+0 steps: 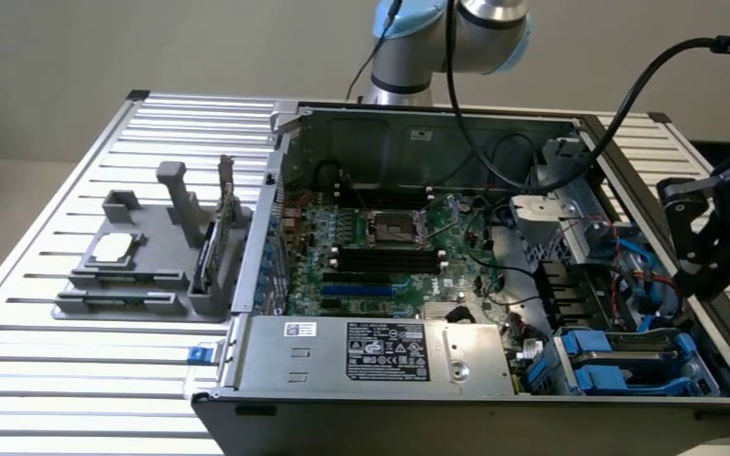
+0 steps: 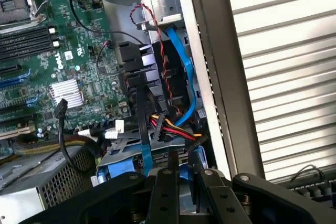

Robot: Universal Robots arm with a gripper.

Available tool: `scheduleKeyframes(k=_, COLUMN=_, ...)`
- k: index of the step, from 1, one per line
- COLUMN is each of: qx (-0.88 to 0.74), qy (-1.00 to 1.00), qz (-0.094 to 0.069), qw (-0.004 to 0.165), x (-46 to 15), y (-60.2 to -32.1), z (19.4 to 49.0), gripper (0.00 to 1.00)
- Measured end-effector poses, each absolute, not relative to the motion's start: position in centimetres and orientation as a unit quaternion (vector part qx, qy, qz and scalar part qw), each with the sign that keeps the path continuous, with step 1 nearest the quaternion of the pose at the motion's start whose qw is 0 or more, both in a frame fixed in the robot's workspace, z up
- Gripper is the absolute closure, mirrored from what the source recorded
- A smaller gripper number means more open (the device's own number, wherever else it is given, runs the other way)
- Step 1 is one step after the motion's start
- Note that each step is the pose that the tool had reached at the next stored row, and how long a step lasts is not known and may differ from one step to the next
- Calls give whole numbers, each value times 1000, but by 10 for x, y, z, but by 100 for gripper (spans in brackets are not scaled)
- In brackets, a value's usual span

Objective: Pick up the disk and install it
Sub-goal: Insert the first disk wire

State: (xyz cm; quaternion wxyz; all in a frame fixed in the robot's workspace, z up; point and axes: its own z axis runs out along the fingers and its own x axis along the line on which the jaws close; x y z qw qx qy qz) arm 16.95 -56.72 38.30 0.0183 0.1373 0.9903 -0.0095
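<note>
"What colours are inside the case?"

"A green motherboard (image 1: 391, 247) and a silver ribbed heatsink (image 2: 65, 94)."

"The wiring?"

"A blue flat cable (image 2: 186, 72), a twisted red-and-black pair (image 2: 159, 35), and a red, yellow and black bundle (image 2: 170, 127)."

"The rest?"

"The tool (image 2: 185, 174) is black and the drive carriers (image 1: 593, 366) are blue. The power supply (image 1: 467, 356) is grey with a black-and-white label. The desk (image 1: 61, 380) is silver, striped with slats."

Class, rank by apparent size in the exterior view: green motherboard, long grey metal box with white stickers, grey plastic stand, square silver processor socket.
1. Green motherboard.
2. Long grey metal box with white stickers and grey plastic stand, too alike to rank.
3. Square silver processor socket.
</note>
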Motion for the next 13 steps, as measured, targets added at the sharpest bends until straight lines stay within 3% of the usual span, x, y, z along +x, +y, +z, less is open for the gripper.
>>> scheduleKeyframes(k=13, qx=232, qy=973, qz=-11, qw=17, x=170, y=-567, z=371, gripper=78)
